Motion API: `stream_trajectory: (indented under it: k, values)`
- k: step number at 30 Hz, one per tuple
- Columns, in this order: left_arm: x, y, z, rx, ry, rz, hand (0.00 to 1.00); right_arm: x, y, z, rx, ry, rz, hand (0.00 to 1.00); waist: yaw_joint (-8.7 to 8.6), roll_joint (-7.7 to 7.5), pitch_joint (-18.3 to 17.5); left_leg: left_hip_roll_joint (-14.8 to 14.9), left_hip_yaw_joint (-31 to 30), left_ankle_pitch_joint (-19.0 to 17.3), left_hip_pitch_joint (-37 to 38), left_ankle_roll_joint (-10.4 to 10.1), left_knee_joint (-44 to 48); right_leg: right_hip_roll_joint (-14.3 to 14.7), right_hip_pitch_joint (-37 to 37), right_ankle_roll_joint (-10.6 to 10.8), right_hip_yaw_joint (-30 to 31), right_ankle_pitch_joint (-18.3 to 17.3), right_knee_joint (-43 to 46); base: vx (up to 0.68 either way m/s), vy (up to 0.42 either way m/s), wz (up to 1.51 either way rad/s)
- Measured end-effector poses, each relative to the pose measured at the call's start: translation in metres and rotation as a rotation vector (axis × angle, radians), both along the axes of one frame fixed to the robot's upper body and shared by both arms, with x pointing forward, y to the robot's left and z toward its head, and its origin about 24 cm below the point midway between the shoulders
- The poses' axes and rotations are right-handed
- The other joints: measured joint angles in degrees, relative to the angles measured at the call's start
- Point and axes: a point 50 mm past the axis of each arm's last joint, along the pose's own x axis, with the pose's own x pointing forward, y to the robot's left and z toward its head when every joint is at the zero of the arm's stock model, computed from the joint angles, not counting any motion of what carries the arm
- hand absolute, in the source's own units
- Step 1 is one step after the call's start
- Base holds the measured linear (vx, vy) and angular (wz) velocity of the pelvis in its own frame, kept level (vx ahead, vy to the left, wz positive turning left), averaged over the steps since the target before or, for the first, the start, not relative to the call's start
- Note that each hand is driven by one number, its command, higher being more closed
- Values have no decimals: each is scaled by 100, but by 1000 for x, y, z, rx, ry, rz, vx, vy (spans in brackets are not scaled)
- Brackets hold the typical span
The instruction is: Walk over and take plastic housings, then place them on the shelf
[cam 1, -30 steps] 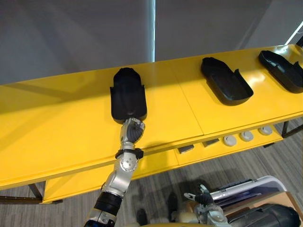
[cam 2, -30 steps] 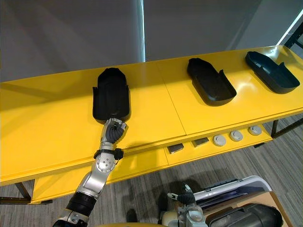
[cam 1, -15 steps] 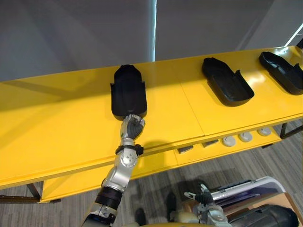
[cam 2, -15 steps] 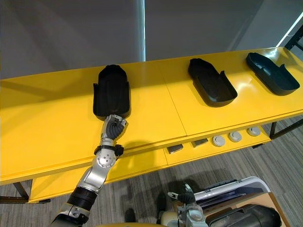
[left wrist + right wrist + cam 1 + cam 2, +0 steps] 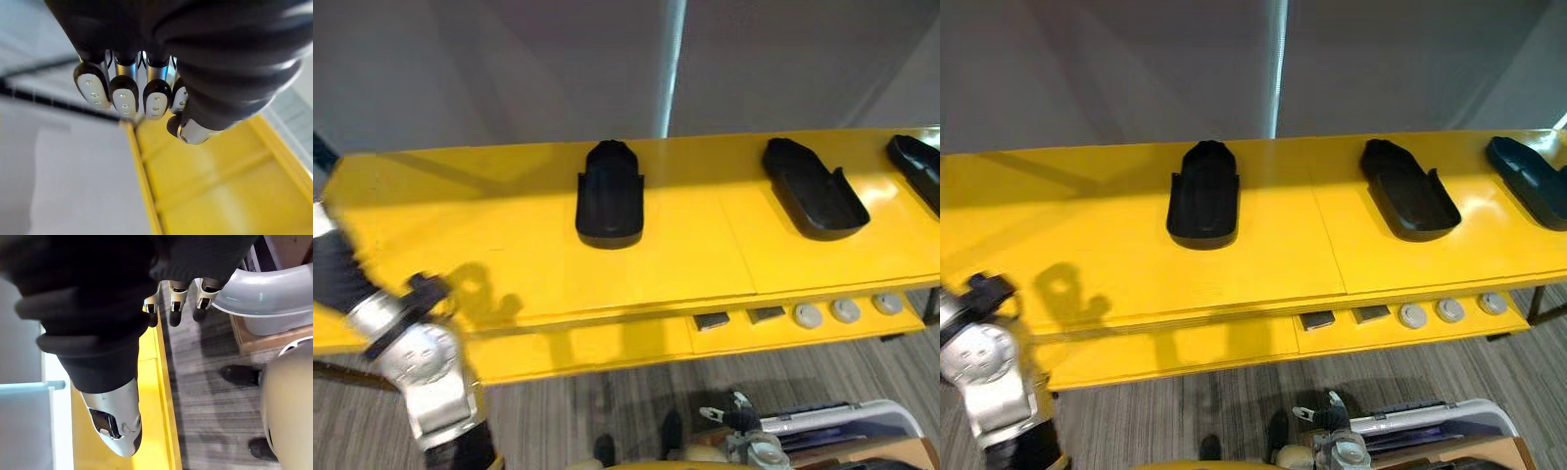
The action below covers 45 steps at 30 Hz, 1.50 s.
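Yellow shelf (image 5: 509,245) runs across the left eye view, and three black plastic housings lie flat on it. The first housing (image 5: 610,196) sits near 12 o'clock from the middle. The second housing (image 5: 813,188) is at its 3 o'clock, well apart. The third housing (image 5: 915,181) lies farther the same way. The left arm (image 5: 419,364) is raised at 9 o'clock, away from them all.

In the right eye view, a big bare patch of shelf lies at 9 o'clock of the first housing. I think that is a good spot for the next one.

In the left wrist view, the left hand (image 5: 124,95) has its fingers bent in, with nothing inside.

In the right wrist view, the right hand (image 5: 175,308) has straight fingers and is empty, near a white tub (image 5: 264,289).

With both hands empty, I think the job now is to fetch another housing. Swing the left arm wide of the shelf, turn slowly, and bump nothing.
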Motion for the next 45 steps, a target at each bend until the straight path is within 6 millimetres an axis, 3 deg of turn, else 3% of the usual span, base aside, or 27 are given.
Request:
stream_trajectory:
  k: [2,3,5,6,7,8,9,11,15,20,29,38,42,45]
  values:
    - [-16,14,-44,-115,205,47,100,6,-1,4,-2,-24,-3,0,150,-28,-22,8,-94,-16,-3,18,1,-7,47,4,-111,-52,0,-7,7,30]
    - [-22,16,-57,-153,268,51,100,8,0,5,-2,-36,0,0,168,-32,-30,12,-97,-17,-9,19,3,-7,52,4,-133,-63,1,5,5,17]
    - [-42,16,-114,-334,498,61,100,21,2,14,-7,-94,21,0,216,-28,-88,31,-92,-26,-15,24,13,-7,68,-2,-188,-99,6,21,7,10]
    - [-46,15,-128,-379,557,57,100,24,3,16,-10,-107,30,0,242,-27,-89,39,-80,-35,-8,31,24,-6,72,-3,-193,-113,28,31,12,3]
    - [-50,9,-154,-470,654,24,0,28,5,19,-11,-125,39,0,294,-26,-89,56,-55,-64,-8,47,82,-5,68,-12,-223,-167,106,32,9,5]
    - [-56,2,-179,-561,736,-4,0,31,7,21,-5,-137,43,0,306,-41,-99,78,-46,-124,-8,28,157,-5,68,-16,-251,-241,205,32,6,5]
    - [-60,-2,-191,-603,781,-16,0,31,9,21,-1,-138,44,0,302,-50,-108,87,-41,-121,0,14,193,-5,76,-10,-260,-265,244,40,3,6]
    - [-68,-26,-233,-732,970,-142,0,33,14,22,8,-149,61,0,299,-79,-152,109,-33,-115,73,-5,218,6,154,-8,-288,-308,252,66,1,4]
    - [-70,-72,-272,-820,1181,-398,0,33,15,22,9,-149,64,0,282,-48,-163,104,50,-112,122,1,191,6,159,2,-202,-316,240,27,22,-9]
    - [-63,-91,-282,-754,1313,-540,0,25,13,15,10,-100,47,0,146,33,-190,105,111,-121,152,-15,138,29,168,5,-127,-286,148,11,16,-9]
    - [-38,-93,-276,-556,1391,-650,0,24,8,14,3,-94,14,0,103,84,-162,114,323,-151,260,-49,104,89,158,18,163,-195,8,20,20,-15]
    - [-35,-99,-275,-487,1429,-697,0,26,5,15,-9,-102,-8,0,-45,106,-138,132,499,-280,311,-45,241,113,193,19,324,-180,6,0,18,-11]
    - [-24,-103,-273,-462,1414,-723,0,30,4,17,-6,-114,-17,0,-32,138,48,191,526,-630,38,-61,936,143,222,-2,397,-164,7,-35,7,-6]
    - [-20,-104,-271,-458,1402,-723,0,43,3,23,-24,-151,-18,0,3,141,110,94,-91,-716,-228,-55,1321,161,6,4,668,-59,36,-44,-4,-41]
